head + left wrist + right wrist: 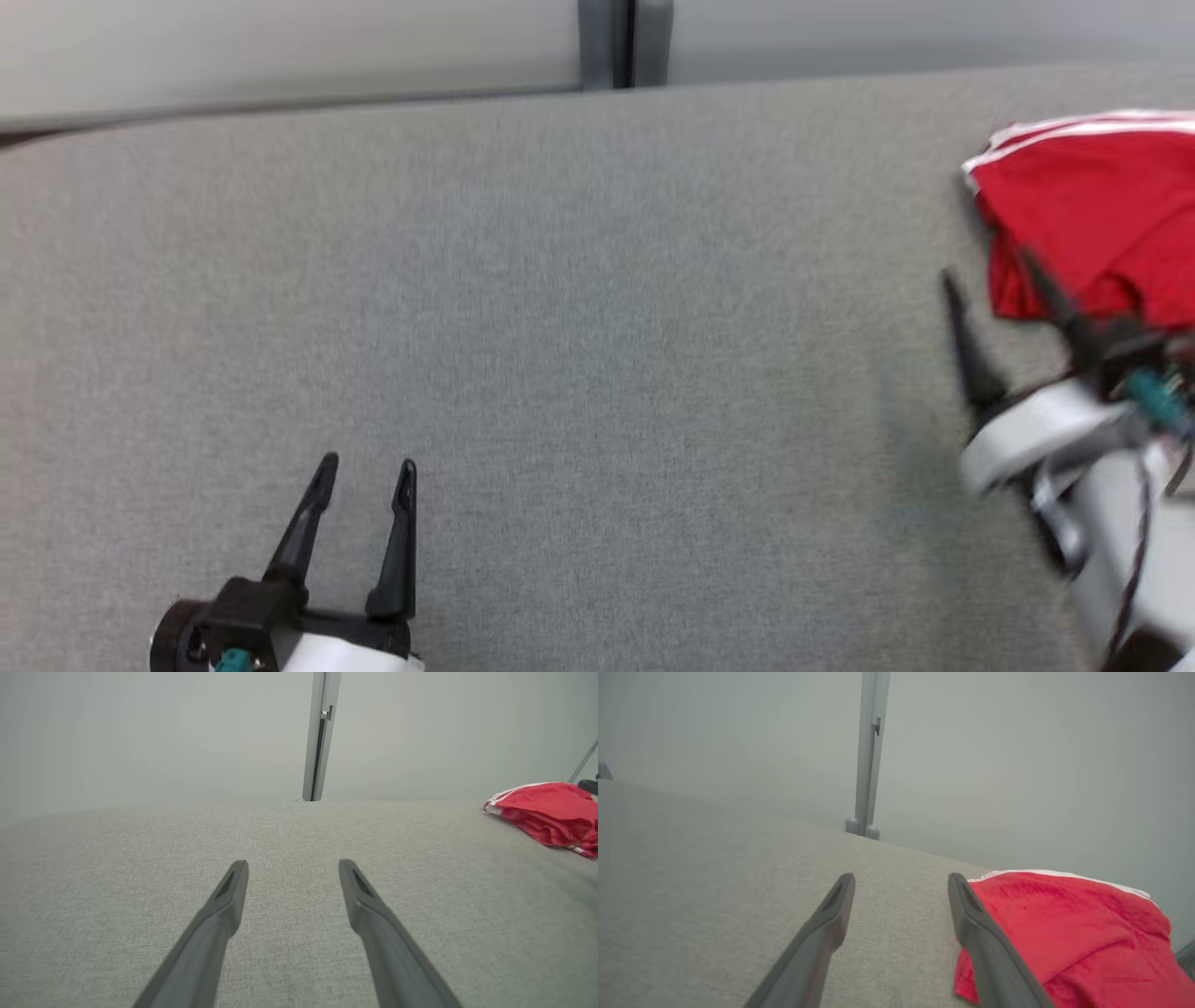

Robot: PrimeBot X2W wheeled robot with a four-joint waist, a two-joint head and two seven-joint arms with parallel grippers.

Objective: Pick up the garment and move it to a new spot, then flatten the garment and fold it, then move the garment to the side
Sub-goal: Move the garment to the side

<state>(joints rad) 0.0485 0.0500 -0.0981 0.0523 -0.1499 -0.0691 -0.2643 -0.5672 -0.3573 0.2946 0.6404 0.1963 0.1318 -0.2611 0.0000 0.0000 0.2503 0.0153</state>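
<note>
The garment (1092,215), red with white stripes along one edge, lies in a compact folded bundle on the grey desk (597,327), far to the right of the upright post (611,42) behind the desk and nearer the robot than that post. Judged from how it lies, the folding and the move aside look done or nearly so. The main risk is a snag. In the right wrist view one dark finger (994,961) crosses the garment's (1064,933) near edge, so a pull-back along the cloth, not clear of it, could hook a layer, drag the bundle back toward the post and spoil the fold. The head view cuts the garment off on its side away from the post, so how close it sits to the desk's edge cannot be told; a nudge that way might tip it off. The right jaws stand wide apart and hold nothing, one finger beside the cloth on its post side and the other over or against it; contact cannot be told. The left jaws, apart and empty, hover over bare desk left of the post and well short of it.
</note>
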